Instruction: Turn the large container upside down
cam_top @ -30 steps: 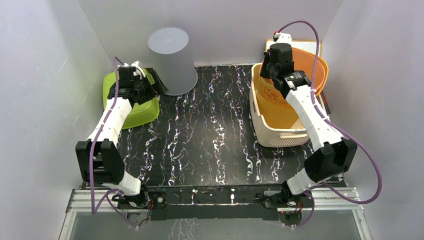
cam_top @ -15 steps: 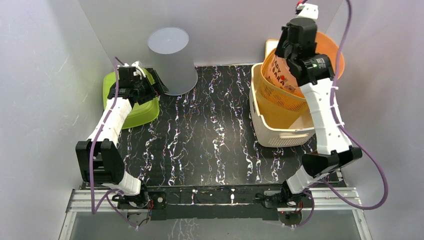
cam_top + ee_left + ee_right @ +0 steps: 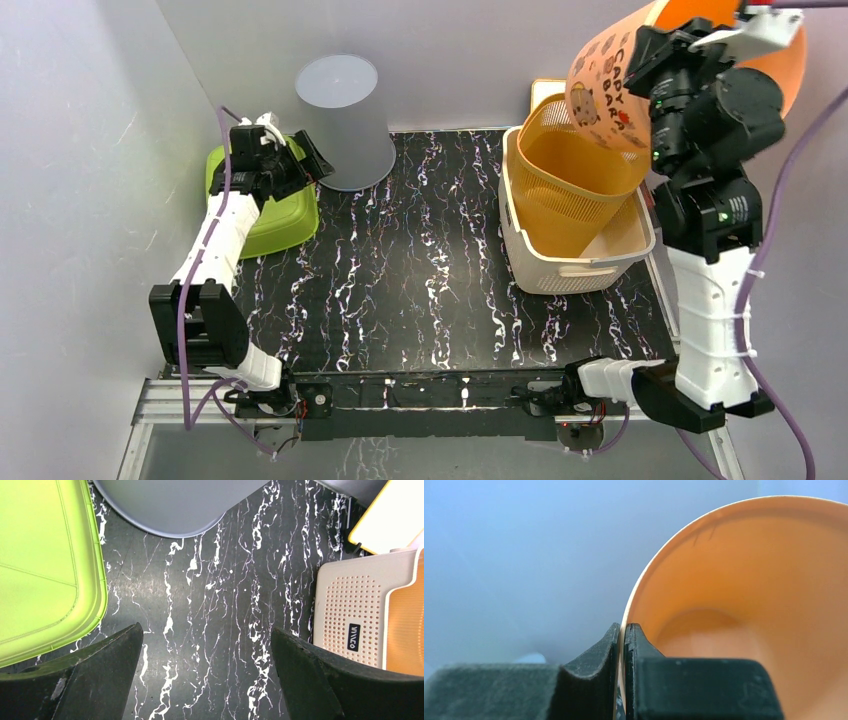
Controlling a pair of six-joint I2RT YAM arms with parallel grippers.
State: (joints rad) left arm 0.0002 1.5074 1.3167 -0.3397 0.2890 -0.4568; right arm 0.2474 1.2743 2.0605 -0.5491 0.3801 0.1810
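Observation:
An orange bucket [image 3: 612, 88] with cartoon print hangs tilted high above the right side of the table, its base toward the table. My right gripper [image 3: 662, 58] is shut on its rim. In the right wrist view the fingers pinch the thin rim [image 3: 622, 630] and the bucket's orange inside [image 3: 744, 590] fills the right half. A tall grey container [image 3: 345, 120] stands upside down at the back left and shows in the left wrist view [image 3: 175, 505]. My left gripper [image 3: 308, 166] is open and empty beside it, over the black mat [image 3: 207, 635].
A cream perforated basket [image 3: 560, 272] at the right holds an orange mesh basket [image 3: 570, 180]; both show in the left wrist view [image 3: 350, 610]. A lime green tray [image 3: 268, 222] lies under the left arm. A yellow-rimmed white board [image 3: 395, 520] stands behind the basket. Grey walls close in three sides.
My right arm has risen and swung right, lifting the orange bucket out of the basket to high above it. The left gripper has shifted slightly.

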